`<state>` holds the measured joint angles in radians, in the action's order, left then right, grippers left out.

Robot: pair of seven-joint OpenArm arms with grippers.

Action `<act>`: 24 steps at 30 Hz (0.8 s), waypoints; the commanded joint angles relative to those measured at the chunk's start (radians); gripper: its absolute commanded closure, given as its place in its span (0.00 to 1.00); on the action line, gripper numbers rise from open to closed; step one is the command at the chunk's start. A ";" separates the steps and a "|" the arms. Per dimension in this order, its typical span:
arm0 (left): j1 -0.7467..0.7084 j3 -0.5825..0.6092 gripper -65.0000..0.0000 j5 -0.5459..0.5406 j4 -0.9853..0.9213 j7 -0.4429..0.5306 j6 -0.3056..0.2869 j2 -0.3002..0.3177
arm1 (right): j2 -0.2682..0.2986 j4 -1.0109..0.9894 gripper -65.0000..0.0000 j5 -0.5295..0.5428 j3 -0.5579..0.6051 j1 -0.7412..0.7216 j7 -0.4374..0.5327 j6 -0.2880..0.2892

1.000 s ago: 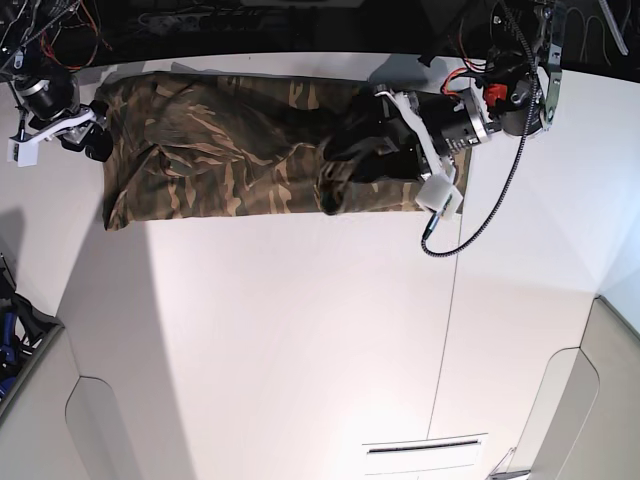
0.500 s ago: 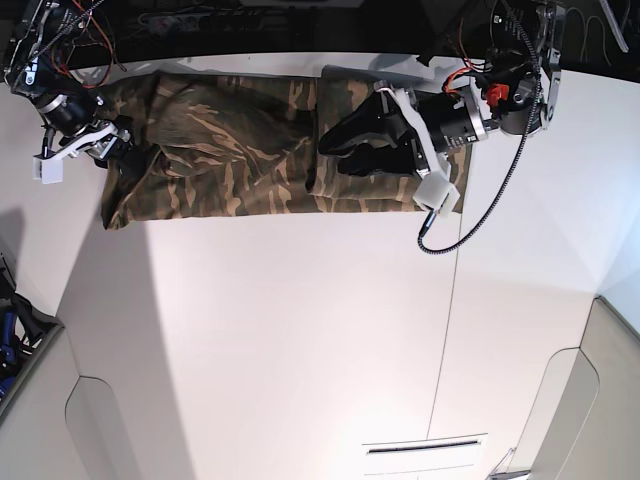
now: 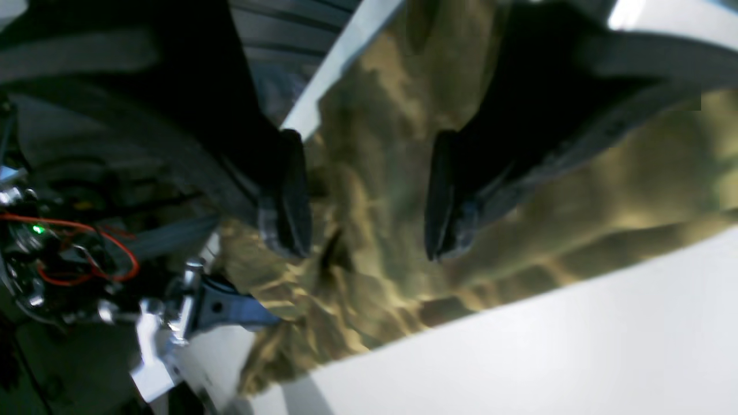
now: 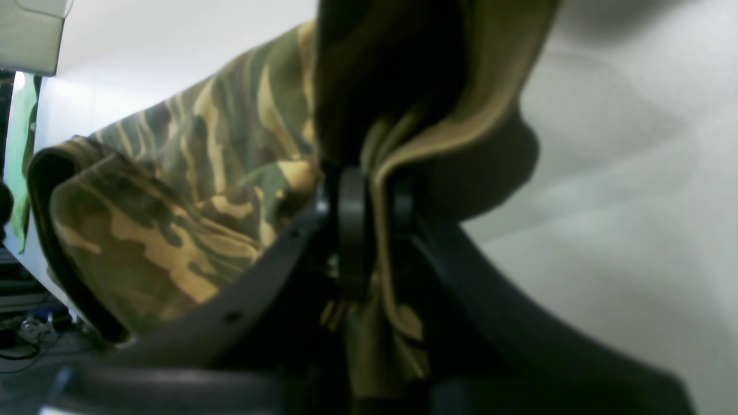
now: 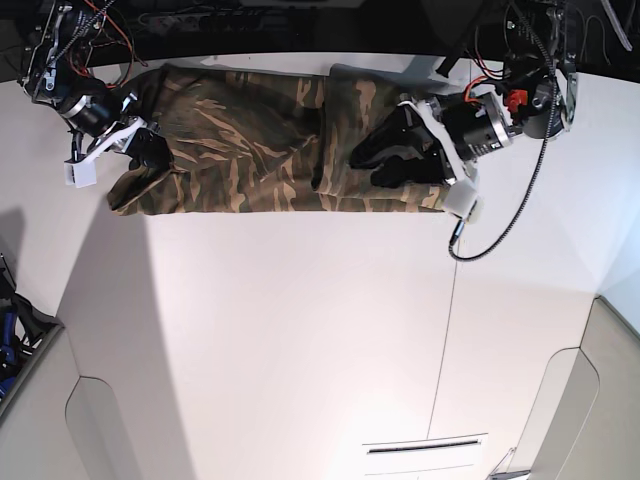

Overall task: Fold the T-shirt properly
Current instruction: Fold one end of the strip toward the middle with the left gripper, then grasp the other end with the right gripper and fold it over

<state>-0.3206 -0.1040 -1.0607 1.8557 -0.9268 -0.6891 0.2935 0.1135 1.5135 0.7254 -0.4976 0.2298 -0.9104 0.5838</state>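
Note:
The camouflage T-shirt (image 5: pixel 250 140) lies as a long folded band along the far side of the white table (image 5: pixel 300 330). My right gripper (image 5: pixel 148 152) is at the band's left end, shut on a bunched fold of the cloth. The right wrist view shows this close up: the right gripper (image 4: pixel 372 196) pinches the T-shirt (image 4: pixel 173 190) edge between its jaws. My left gripper (image 5: pixel 375 160) stands open over the band's right part. In the left wrist view the left gripper (image 3: pixel 363 225) has spread fingers (image 3: pixel 285 202) over the T-shirt (image 3: pixel 634 173), with nothing held.
Dark equipment with red cables (image 5: pixel 90 30) runs along the table's far edge. A black cable (image 5: pixel 500 220) loops from the arm on the right. A seam (image 5: pixel 452 330) crosses the table, a slot (image 5: pixel 425 447) lies near the front, and a dark bin (image 5: pixel 15 345) stands at the left.
My right gripper has closed on the shirt's left end. The left gripper has shifted right, staying open. The band now sits closer to the far edge.

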 commanded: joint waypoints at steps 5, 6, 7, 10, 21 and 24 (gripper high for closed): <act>0.008 -0.133 0.47 -0.140 0.015 -0.054 -0.009 0.006 | 0.052 0.009 1.00 -0.011 -0.002 -0.001 -0.006 0.000; 0.007 -0.164 0.47 -0.155 0.015 -0.069 -0.009 0.006 | 0.071 0.009 1.00 -0.013 -0.002 -0.002 -0.006 0.000; 0.007 -0.194 0.47 -0.160 0.015 -0.080 -0.009 0.006 | 0.093 0.009 1.00 -0.014 -0.002 -0.002 -0.006 0.000; 0.007 -0.277 0.47 -0.171 0.015 -0.115 -0.009 0.007 | 0.164 0.009 1.00 -0.014 -0.007 -0.002 -0.006 0.000; -0.076 -0.354 0.47 -0.177 0.013 -0.133 -0.009 0.008 | 0.370 0.012 1.00 0.045 -0.119 -0.011 -0.033 -0.004; -0.117 -0.354 0.47 -0.177 0.006 -0.133 -0.009 0.008 | 0.393 0.024 1.00 0.128 -0.180 -0.042 -0.117 -0.004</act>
<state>-0.4374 -0.4522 -1.2137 1.8503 -1.0729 -0.6891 0.2909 0.4843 1.5169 0.8326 -0.6689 0.2001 -1.0546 0.5762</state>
